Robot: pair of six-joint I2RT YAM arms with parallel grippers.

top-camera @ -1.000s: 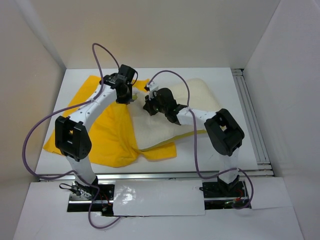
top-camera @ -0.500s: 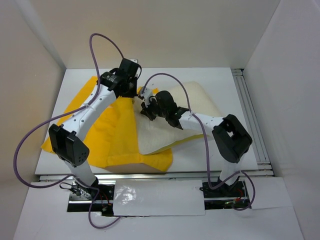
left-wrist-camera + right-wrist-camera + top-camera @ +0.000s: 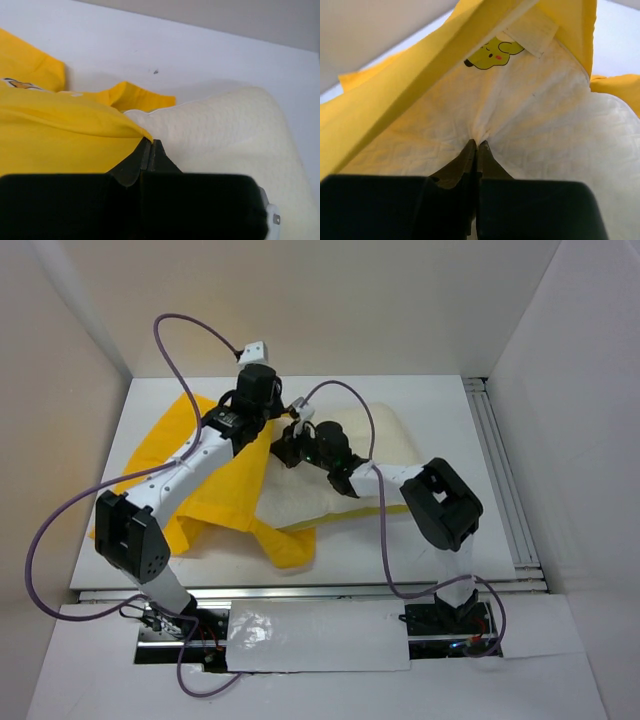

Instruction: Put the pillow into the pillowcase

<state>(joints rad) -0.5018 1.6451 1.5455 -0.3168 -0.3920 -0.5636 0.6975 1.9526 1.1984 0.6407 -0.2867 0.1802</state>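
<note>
- Seeing my left gripper point(image 3: 151, 142) pinched shut on the pillowcase point(image 3: 60, 145) hem, near the far edge of the bench point(image 3: 470, 530).
- My right gripper point(image 3: 476, 145) clamps a pinch of the pillow point(image 3: 545, 140), which sits mid-bench, partly under the raised pillowcase mouth.

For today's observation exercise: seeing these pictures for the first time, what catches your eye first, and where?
The bright yellow pillowcase sprawls across the table's left half, its edge pinched in the left claw. To its right lies the cream pillow, one end tucked under the yellow cloth, where the right claw pinches its quilted surface.
</note>
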